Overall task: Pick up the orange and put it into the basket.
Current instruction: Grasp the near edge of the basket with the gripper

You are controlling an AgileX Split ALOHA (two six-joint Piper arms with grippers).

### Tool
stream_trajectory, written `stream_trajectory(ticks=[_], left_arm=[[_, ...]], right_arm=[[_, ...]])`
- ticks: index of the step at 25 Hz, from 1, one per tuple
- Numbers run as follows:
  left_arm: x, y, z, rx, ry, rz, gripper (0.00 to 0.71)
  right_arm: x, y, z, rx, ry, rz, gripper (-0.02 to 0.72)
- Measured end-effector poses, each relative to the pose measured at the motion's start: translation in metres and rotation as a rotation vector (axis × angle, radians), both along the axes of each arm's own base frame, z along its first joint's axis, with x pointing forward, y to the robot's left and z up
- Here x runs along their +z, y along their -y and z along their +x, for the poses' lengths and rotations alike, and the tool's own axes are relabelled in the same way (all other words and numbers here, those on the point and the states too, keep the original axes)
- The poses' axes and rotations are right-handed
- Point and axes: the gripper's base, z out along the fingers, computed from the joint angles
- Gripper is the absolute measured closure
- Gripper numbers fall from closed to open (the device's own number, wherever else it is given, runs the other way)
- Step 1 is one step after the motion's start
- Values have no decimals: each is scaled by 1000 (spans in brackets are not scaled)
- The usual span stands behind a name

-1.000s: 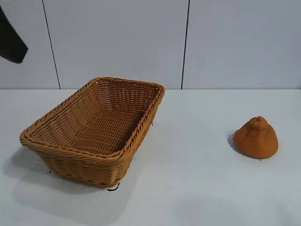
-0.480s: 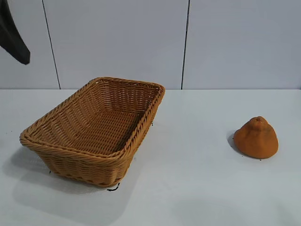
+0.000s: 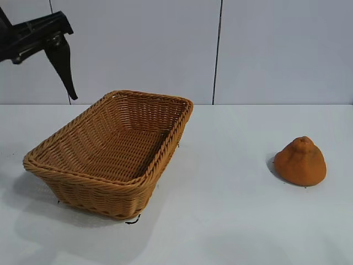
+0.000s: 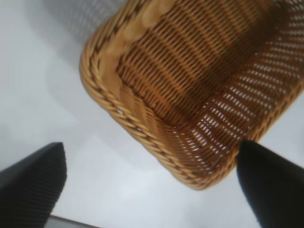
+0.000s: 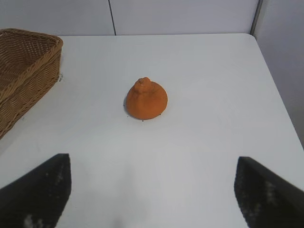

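Observation:
The orange (image 3: 300, 162), a burnt-orange dome with a knobbly top, sits on the white table at the right, far from the basket. The tan woven basket (image 3: 94, 196) stands at the left and holds nothing that I can see. My left gripper (image 4: 152, 152) is open and empty. It hangs in the air above the basket's far left corner, with one dark finger (image 3: 62, 63) pointing down. Its wrist view looks down on a basket corner (image 4: 118, 107). My right gripper (image 5: 152, 159) is open and empty, well short of the orange (image 5: 146, 99), and is outside the exterior view.
The white table (image 3: 220, 210) stretches bare between the basket and the orange. A pale panelled wall (image 3: 143, 49) stands behind it. In the right wrist view the basket (image 5: 23, 80) is off to one side and the table's edge (image 5: 280, 104) is on the other.
My left arm has swung in from the upper left corner, and its gripper and finger now show above the basket's far left. The orange and basket have not moved.

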Motion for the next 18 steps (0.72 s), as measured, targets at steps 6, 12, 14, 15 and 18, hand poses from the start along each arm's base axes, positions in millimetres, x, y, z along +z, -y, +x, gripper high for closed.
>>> stream_trajectory(ticks=[6, 12, 14, 15, 18], left_arm=[[-21, 6, 10, 106, -46, -28, 14], [-51, 19, 12, 107, -134, 1, 14], [-62, 27, 11, 116, -156, 7, 14], [-66, 30, 11, 120, -159, 10, 14], [-79, 35, 13, 140, -168, 24, 14]], right_arm=[[0, 0, 0, 0, 0, 0, 65], [0, 0, 0, 0, 0, 0, 66], [0, 0, 0, 0, 0, 0, 66], [0, 0, 0, 0, 0, 0, 66], [0, 0, 0, 0, 0, 0, 66]])
